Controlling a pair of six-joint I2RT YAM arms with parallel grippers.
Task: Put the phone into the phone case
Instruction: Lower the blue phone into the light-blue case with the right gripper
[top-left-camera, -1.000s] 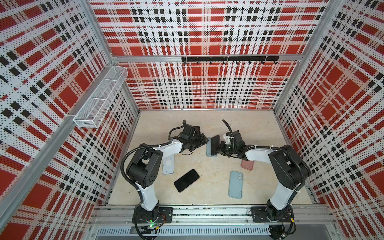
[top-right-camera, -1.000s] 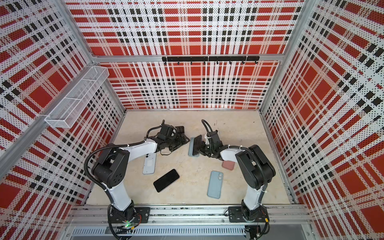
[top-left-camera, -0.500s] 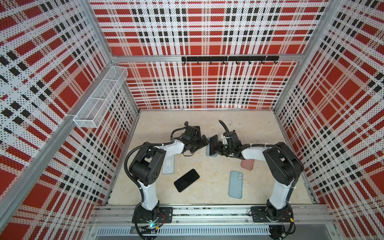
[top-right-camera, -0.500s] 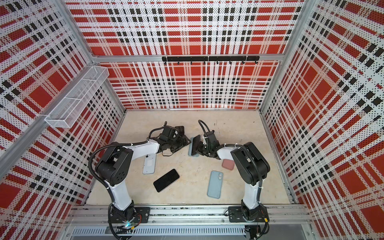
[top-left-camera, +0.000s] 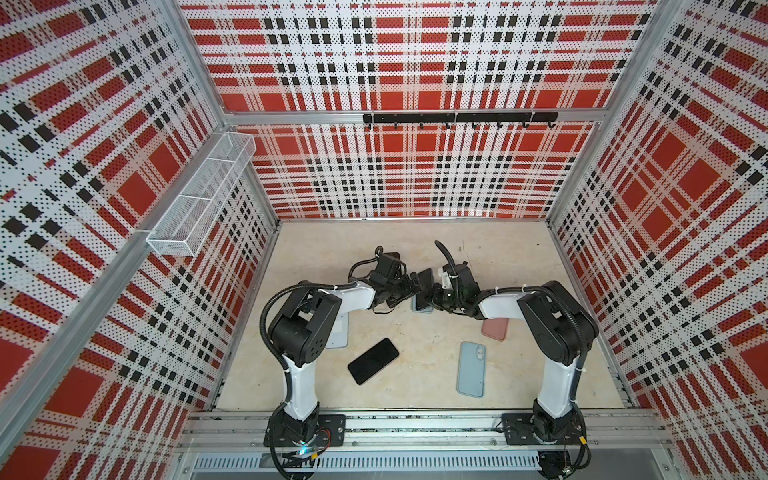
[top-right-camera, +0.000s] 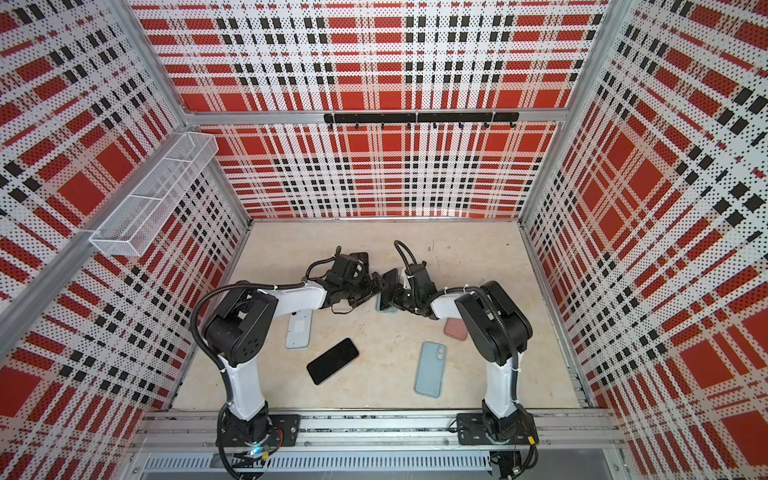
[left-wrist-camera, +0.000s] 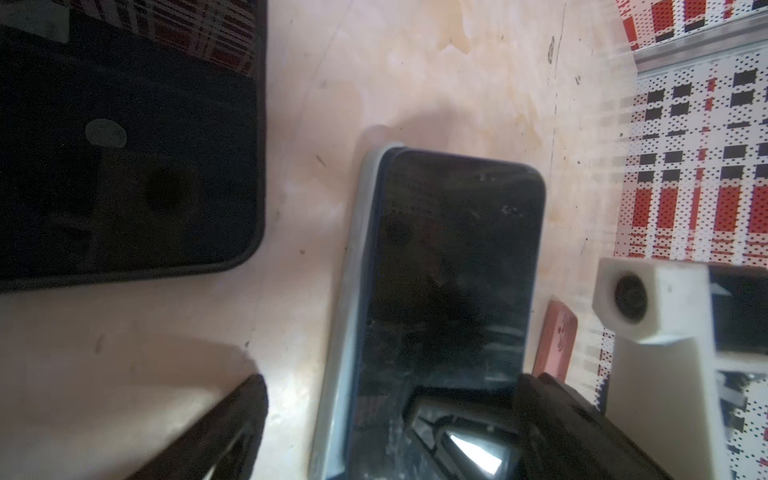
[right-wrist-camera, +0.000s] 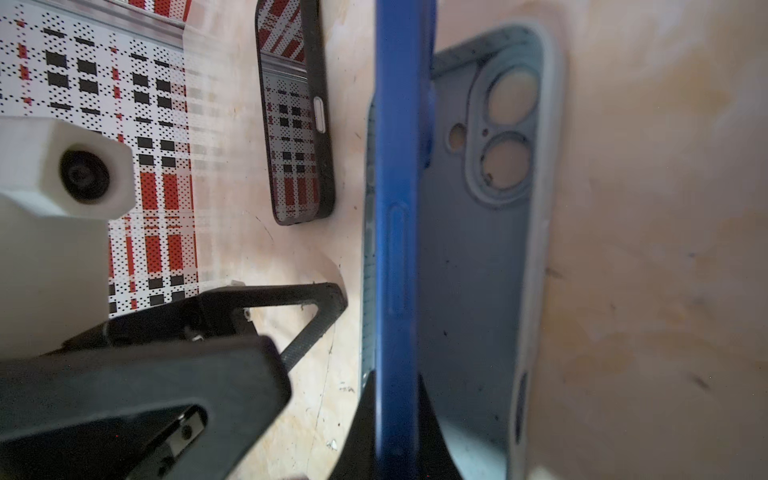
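Right wrist view: we see phone (right-wrist-camera: 397, 208), glossy blue slab w/ rounded edges, tilted up on long edge over phone case (right-wrist-camera: 478, 270), not seated yet. Case matte grey-blue, soft-looking, w/ lens cutouts, flat on beige table (right-wrist-camera: 644, 208). Right gripper (right-wrist-camera: 395, 440) clamped on phone; left gripper (left-wrist-camera: 395, 415) spread wide, empty. Remaining, we judge: lay flat, press corners in.

**Camera set-up: two high, two at the wrists**

Both top views: high above the arm bases (top-left-camera: 305, 428), tilted steeply down over the whole floor (top-left-camera: 498, 249) and walls (top-left-camera: 415, 174); near-identical.

Left wrist: close on the screen of the phone (left-wrist-camera: 449, 270), rim of the case (left-wrist-camera: 353, 270) alongside; right wrist camera (left-wrist-camera: 631, 299) in frame.

Right wrist: close, sighting along that phone's blue edge into the case; left wrist camera (right-wrist-camera: 83, 174) in frame.
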